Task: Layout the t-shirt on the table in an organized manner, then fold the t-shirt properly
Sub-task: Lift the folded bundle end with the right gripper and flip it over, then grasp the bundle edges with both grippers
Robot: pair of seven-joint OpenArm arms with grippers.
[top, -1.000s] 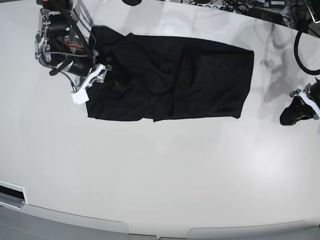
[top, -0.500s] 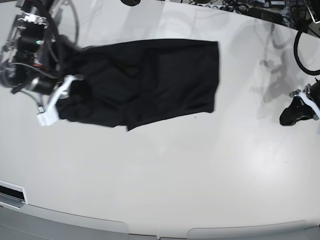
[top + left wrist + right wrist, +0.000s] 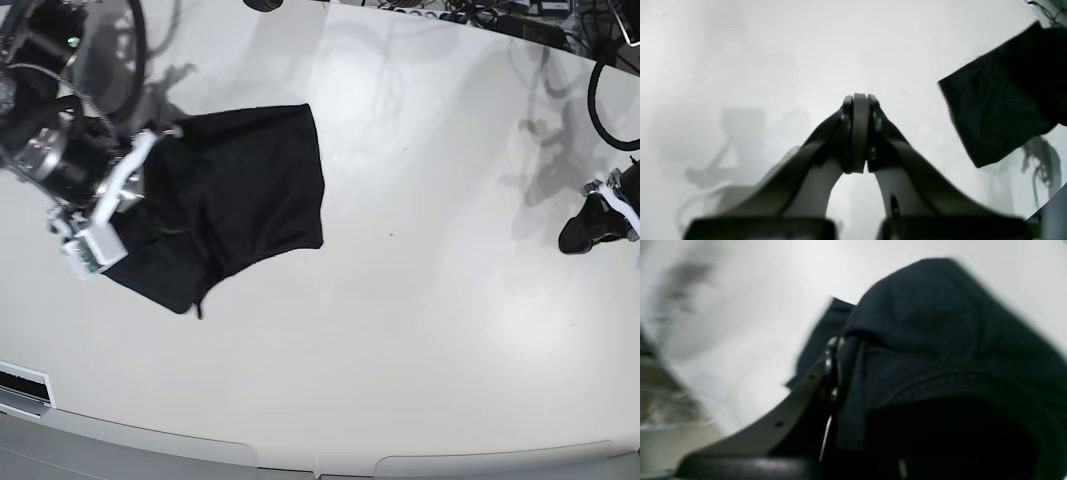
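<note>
In the left wrist view, the left gripper (image 3: 858, 133) is squeezed tight, its two dark fingers (image 3: 873, 113) pressed together with nothing between them. It hangs over bare white table (image 3: 773, 50). A corner of the black t-shirt (image 3: 1000, 110) pokes in from 3 o'clock, with a sharp edge on its near side. It is well apart from the gripper, and there is lots of open table all around.

In the right wrist view, the picture is blurry. The right gripper (image 3: 835, 373) is almost closed and pinches a bunched fold of the t-shirt (image 3: 933, 340). The cloth drapes over one side and hides that finger. White table (image 3: 740, 323) shows at 10 o'clock.

In the base view, the t-shirt (image 3: 240, 195) is a crumpled black bundle at 10 o'clock on the table (image 3: 420, 330). Its right edge is fairly straight, and its bottom edge slants down to a point at the lower left. The right gripper (image 3: 135, 175) holds its left side. The left gripper (image 3: 590, 220) sits far away at 3 o'clock, near the table's edge. The whole middle and the bottom of the table are open.
</note>
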